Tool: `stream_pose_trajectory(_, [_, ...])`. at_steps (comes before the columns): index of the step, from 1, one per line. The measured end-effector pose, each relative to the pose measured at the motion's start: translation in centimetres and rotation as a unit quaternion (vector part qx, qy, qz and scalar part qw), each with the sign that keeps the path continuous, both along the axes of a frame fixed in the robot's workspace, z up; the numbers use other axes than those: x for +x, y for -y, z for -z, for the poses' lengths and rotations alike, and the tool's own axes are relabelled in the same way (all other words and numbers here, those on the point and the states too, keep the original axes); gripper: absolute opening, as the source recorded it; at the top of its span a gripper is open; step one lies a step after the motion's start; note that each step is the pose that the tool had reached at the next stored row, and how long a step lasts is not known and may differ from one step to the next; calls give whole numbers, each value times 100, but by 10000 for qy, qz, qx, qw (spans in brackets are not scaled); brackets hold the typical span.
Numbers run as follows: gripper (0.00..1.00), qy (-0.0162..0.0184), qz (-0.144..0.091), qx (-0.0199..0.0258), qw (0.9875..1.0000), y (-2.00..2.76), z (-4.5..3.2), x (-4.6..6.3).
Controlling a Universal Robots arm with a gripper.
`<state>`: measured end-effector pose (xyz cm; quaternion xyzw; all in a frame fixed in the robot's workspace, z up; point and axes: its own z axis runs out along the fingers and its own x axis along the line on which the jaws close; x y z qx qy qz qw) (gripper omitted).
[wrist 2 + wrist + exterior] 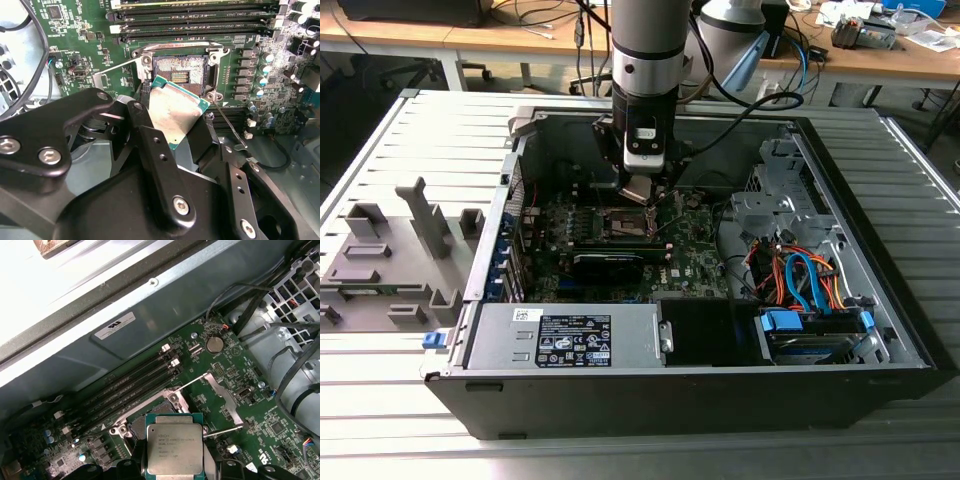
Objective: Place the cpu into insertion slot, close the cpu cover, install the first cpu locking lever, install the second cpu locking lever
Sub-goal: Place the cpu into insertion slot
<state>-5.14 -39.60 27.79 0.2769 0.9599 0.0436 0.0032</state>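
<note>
My gripper [638,196] hangs inside the open computer case, shut on the cpu [175,112], a flat square chip with a silvery top and green edge. In both wrist views the black fingers [150,137] clamp two opposite sides of the cpu [175,450]. It is held slightly tilted, just above and partly over the insertion slot [181,70], a dark square socket with bare contacts. The slot [159,412] is uncovered. A silvery plate, seemingly the cpu cover [221,394], stands tipped open beside it. Two thin wire locking levers [229,125] [120,65] stick out unlatched.
Long black memory slots [125,385] run beside the socket. A black card [610,262], a power supply [570,335] and orange and blue cables [800,280] fill the case. Case walls [495,220] surround the board. A grey fixture [390,250] lies on the exterior view's left.
</note>
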Motion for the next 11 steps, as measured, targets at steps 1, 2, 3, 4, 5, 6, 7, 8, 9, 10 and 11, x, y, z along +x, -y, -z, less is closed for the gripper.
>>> stream_pose_trajectory(1, [54,0,6,0,10000,0,0,0])
stream_pose_trajectory(2, [54,0,12,0,10000,0,0,0])
stream_pose_trajectory(3, [54,0,23,0,10000,0,0,0])
stream_pose_trajectory(4, [54,0,33,0,10000,0,0,0])
stream_pose_trajectory(5, [54,0,39,0,10000,0,0,0])
stream_pose_trajectory(6, [54,0,45,-1,10000,0,0,0])
stream_pose_trajectory(7, [54,0,54,0,10000,0,0,0])
stream_pose_trajectory(8, [54,0,61,-1,10000,0,0,0])
stream_pose_trajectory(9, [54,0,66,-1,10000,0,0,0])
stream_pose_trajectory(10, [54,0,73,-1,10000,0,0,0])
stream_pose_trajectory(11, [54,0,79,-1,10000,0,0,0])
